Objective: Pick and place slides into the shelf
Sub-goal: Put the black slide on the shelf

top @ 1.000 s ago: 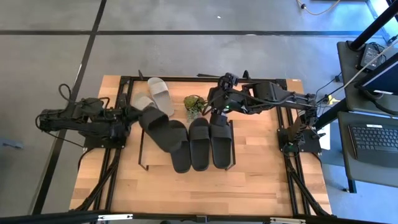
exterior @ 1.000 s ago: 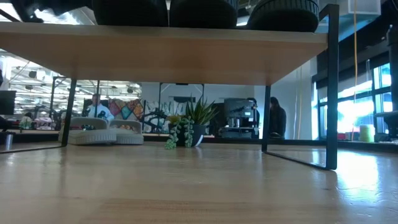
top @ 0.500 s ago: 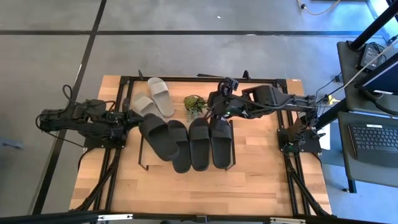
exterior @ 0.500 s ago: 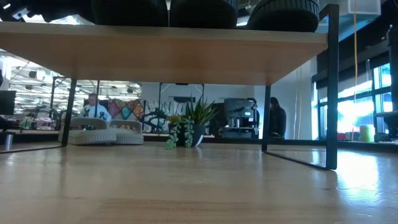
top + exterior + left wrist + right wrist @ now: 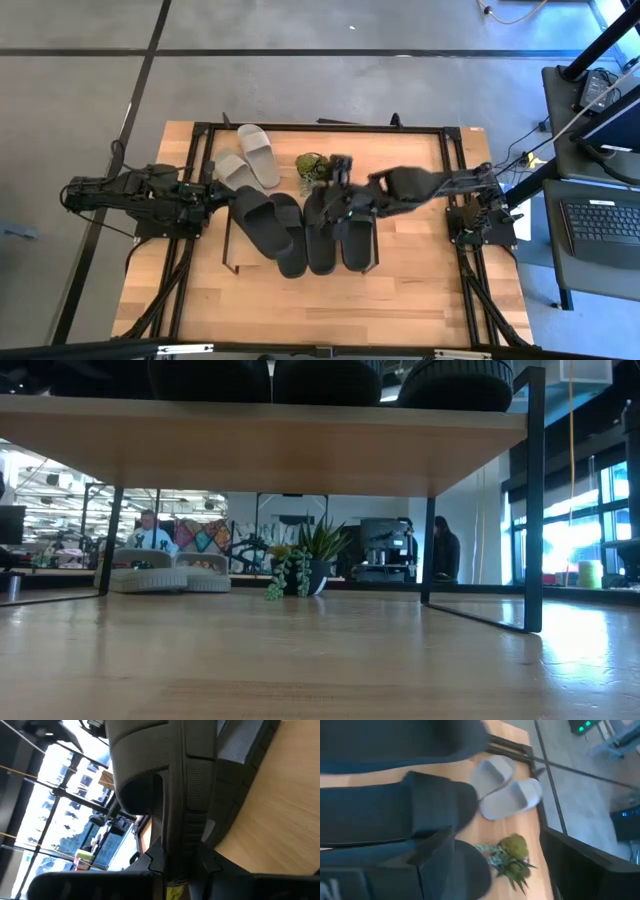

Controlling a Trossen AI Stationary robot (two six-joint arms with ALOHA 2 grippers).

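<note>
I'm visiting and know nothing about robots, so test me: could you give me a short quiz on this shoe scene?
1. How many light slides lie beside the plant?
2. True or false: the fingers of the right gripper are shut on the plant.
3. What does the left gripper hold? A: a black slide. B: the plant. C: nothing.
Key: 1 two; 2 false, they are open; 3 A.

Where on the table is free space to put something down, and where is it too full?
Free: the bare table strip in front of the shelf, and beside it under the right gripper's arm. Crowded: four black slides fill the shelf; grey slides, plant and right gripper crowd behind.
</note>
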